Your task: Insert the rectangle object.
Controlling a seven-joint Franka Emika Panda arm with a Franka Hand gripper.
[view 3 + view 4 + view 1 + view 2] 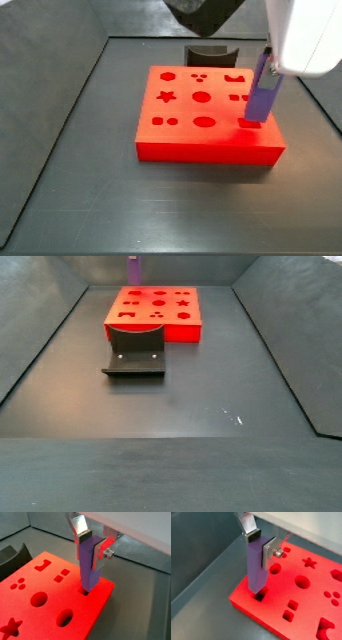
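1. Two-finger gripper (92, 543) stood above a corner region of the flat red foam block with shaped holes (60, 594), near its edge; seen in both wrist views (261, 543).
2. Jaws closed narrowly on the slim purple-blue rectangular bar (89, 564), flat silver finger plates (81, 527) pressed on opposite faces of its upper part.
3. Bar held upright, lower end at the mouth of a small rectangular hole by the block's edge (255, 572); depth of entry could not be judged.
4. In a side view, bar (262, 100) stood at the block's (207, 140) edge, beneath the white arm housing.
5. Dark grey curved holder (135, 354) lay on the dark floor just beside the block (154, 314); bar's lower part visible beyond the block.
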